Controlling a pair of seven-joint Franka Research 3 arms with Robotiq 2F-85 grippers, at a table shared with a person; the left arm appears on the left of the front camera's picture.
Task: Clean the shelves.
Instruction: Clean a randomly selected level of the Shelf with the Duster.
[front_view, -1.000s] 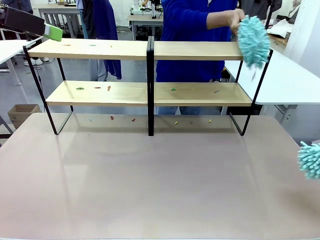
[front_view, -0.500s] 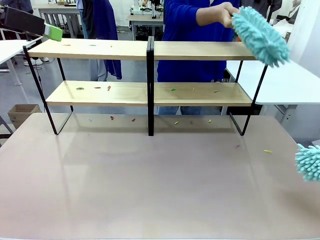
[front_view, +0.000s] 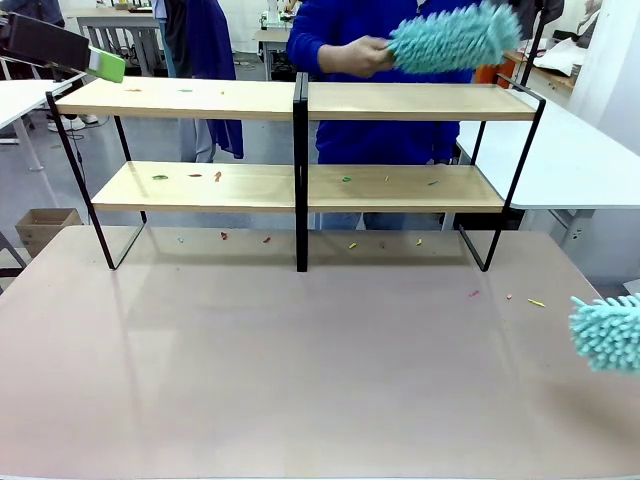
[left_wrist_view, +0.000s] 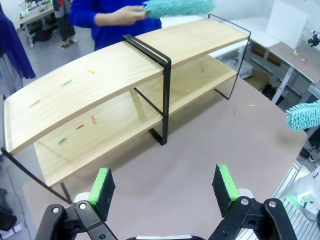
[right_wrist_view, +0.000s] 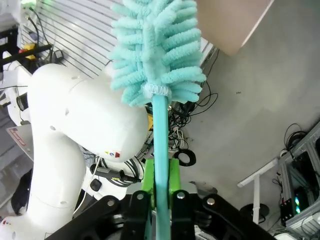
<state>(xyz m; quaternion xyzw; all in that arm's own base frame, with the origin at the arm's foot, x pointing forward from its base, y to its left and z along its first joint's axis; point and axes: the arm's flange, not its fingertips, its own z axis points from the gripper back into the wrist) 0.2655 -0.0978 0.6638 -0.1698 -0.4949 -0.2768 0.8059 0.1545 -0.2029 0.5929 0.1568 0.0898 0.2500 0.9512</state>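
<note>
Soft, light duster (right_wrist_view: 155, 45) pinched by its slim stiff handle in closed right fingers (right_wrist_view: 147, 176); left fingers (left_wrist_view: 102, 186) wide apart, empty; rigid shelves (front_view: 420, 101) ahead

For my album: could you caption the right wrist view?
Wrist's-eye view: right gripper clamps a teal duster by its handle.

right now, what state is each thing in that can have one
shelves: upright, scraps on top-left and lower boards
left gripper: jaws open, empty
right gripper: jaws shut on teal duster handle
person's duster: held by a hand above the top board
table: a few scraps on it
</note>
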